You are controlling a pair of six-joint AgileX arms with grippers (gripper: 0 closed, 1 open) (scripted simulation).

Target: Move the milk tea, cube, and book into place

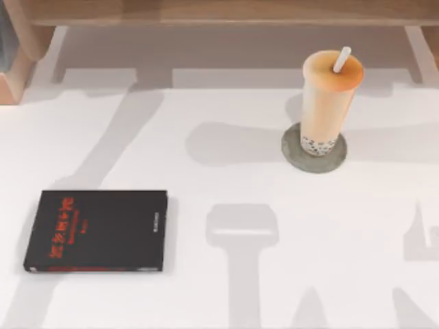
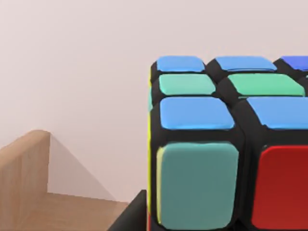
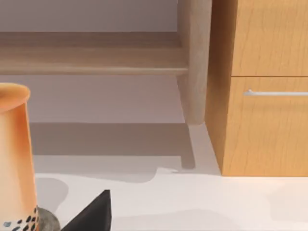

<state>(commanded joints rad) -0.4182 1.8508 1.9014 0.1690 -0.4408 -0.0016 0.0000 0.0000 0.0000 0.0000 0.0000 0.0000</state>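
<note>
Bright, even light overhead; my arms' soft grey shadows cross the table (image 1: 226, 171). Cube (image 2: 226, 144) shows glossy highlights w/ slight blur.

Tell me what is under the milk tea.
The milk tea stands on a round grey coaster on the white table. The coaster's middle is covered by the cup's base.

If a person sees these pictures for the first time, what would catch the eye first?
Probably the milk tea, standing upright on a round grey coaster at the right rear of the white table. Next, the black book with red lettering lying flat at the front left. The left wrist view shows a colourful cube very close.
</note>
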